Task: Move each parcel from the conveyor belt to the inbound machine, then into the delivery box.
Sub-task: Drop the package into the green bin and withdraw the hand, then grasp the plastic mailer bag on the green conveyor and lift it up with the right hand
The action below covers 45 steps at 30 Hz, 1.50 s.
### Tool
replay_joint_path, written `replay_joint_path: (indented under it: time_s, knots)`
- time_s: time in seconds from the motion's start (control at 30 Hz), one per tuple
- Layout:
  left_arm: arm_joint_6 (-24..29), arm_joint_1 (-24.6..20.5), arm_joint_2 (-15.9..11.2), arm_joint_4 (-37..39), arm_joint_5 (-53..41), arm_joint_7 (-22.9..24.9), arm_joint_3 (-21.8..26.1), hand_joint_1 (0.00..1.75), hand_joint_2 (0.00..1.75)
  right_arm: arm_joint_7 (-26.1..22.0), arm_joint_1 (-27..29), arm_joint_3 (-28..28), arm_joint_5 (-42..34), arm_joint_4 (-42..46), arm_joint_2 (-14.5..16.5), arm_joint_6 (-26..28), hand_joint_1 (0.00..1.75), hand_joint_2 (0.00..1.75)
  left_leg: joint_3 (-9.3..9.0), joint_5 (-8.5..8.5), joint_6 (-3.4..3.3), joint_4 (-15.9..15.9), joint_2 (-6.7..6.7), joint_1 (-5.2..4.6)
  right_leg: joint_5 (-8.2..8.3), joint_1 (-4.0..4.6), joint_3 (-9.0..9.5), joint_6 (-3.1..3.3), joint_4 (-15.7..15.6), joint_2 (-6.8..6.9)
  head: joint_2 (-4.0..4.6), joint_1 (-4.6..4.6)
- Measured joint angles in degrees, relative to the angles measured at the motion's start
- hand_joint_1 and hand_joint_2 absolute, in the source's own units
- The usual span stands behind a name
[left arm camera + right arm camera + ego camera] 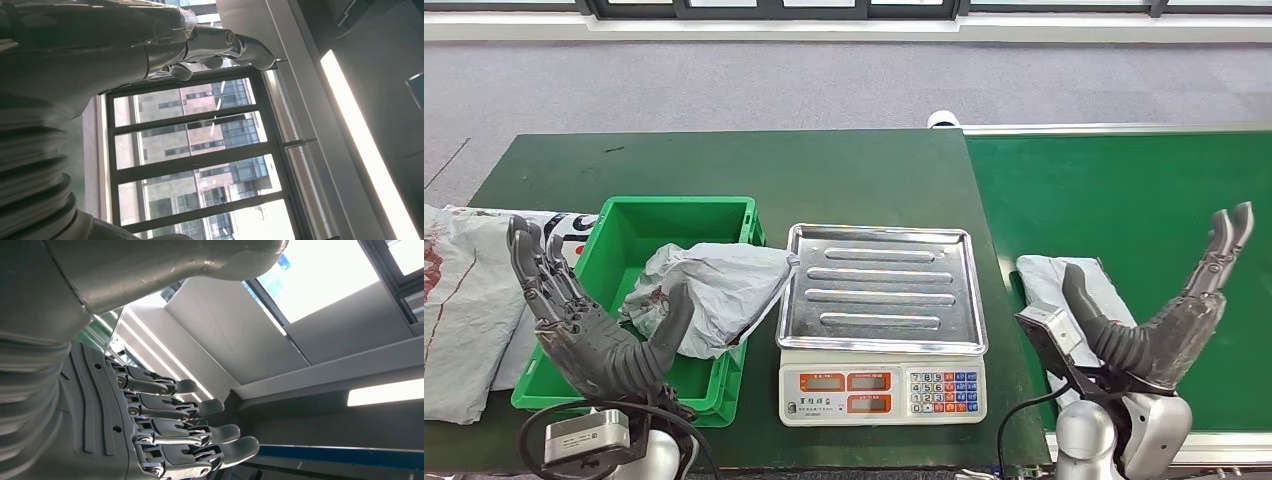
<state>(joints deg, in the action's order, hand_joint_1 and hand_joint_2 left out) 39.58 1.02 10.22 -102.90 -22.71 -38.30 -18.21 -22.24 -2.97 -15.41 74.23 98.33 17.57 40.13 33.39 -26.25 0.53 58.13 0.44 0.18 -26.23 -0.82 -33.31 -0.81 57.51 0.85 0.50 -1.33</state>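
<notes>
The left robot hand is raised above the near left corner of the dark green surface, palm up, fingers spread apart and holding nothing; its thumb reaches toward the crate beside it. Left of that hand a large grey plastic sack lies over the surface's edge. Just right of the hand stands the green rectangular plastic delivery box, and a crumpled grey plastic parcel bag lies inside it, draped over the box's right rim. Beside the box, almost touching it, sits the white electronic weighing scale with a ribbed steel tray, orange display windows and a keypad on its front face. Right of the surface runs the green conveyor belt, edged by a metal rail. On the belt's near end lies a flat light grey plastic parcel, partly hidden behind the right robot hand. That hand hovers over the parcel with fingers stretched out and apart, gripping nothing; the right wrist view shows the dark fingers extended side by side.
</notes>
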Motion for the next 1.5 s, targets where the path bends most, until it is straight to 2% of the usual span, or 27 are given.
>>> replay_joint_path:
  time_s: [0.13,0.27,0.5,0.63,0.77,0.9,1.1,1.2,1.5]
  knots:
    - [0.0,0.0,-0.1,-0.2,-0.1,0.1,0.0,0.00,1.75,1.4,-0.1,0.0,0.2,0.0,0.0,0.0,0.00,1.75,0.00,0.00,0.00,0.0,0.00,0.00,0.00,0.00,0.01,0.00,0.0,0.00,0.00,0.00]
    - [0.0,0.0,-0.3,-0.2,-0.1,0.2,0.0,0.00,1.75,5.3,-0.2,0.0,1.1,-0.6,-0.3,0.0,0.00,1.75,0.00,0.00,0.00,0.0,0.00,0.00,0.00,0.00,0.01,0.00,0.0,0.00,0.00,0.00]
    - [0.0,0.5,-0.6,-0.2,-0.1,0.2,0.0,0.00,1.75,16.6,-0.4,0.0,6.2,-4.3,-2.8,-0.6,0.00,1.75,0.00,0.00,0.00,0.0,0.00,0.00,0.00,0.00,0.01,0.00,0.0,0.00,0.00,0.00]
    - [-0.4,0.8,-0.7,-0.3,-0.1,0.3,0.0,0.00,1.75,27.0,-0.9,-0.1,11.0,-8.7,-5.5,-5.2,0.00,1.75,0.00,0.00,0.00,0.0,0.00,-0.01,0.00,-0.01,0.00,0.00,0.0,0.01,0.00,0.00]
    - [-0.7,0.9,-0.8,-0.2,-0.2,0.4,0.0,0.00,1.75,32.4,-0.9,-1.5,13.5,-13.2,-7.9,-9.2,0.00,1.75,0.00,0.00,0.00,0.0,-0.01,-0.01,0.00,-0.01,-0.01,0.00,0.0,0.01,0.00,0.00]
    - [-0.7,1.1,-0.9,-0.2,-0.2,0.4,0.0,0.00,1.75,34.6,-0.7,-3.2,14.2,-16.1,-9.3,-12.3,0.00,1.75,0.01,-0.01,0.00,0.0,0.00,-0.01,0.00,-0.01,-0.03,0.00,0.0,-0.01,0.00,0.00]
    - [-0.8,1.0,-1.2,-0.1,-0.2,0.8,0.0,0.00,1.75,38.8,-0.7,-4.8,14.6,-20.9,-10.9,-22.5,0.00,1.75,0.01,-0.01,-0.01,0.0,0.00,0.00,0.00,0.00,-0.05,0.00,0.0,-0.02,0.00,0.00]
    - [-1.1,0.9,-1.3,0.2,-0.2,1.1,0.0,0.00,1.75,39.7,-1.0,-5.0,14.3,-24.4,-12.0,-25.6,0.00,1.75,0.01,-0.01,-0.01,0.0,0.02,-0.01,0.00,-0.01,-0.05,0.00,0.0,-0.03,0.00,0.00]
    - [-1.2,0.7,-1.4,0.4,-0.2,1.2,0.0,0.00,1.75,40.1,-1.2,-5.0,13.8,-26.7,-12.7,-27.2,0.00,1.75,0.01,-0.01,-0.01,0.0,0.03,-0.01,0.01,-0.01,-0.04,0.00,0.0,-0.03,0.00,0.00]
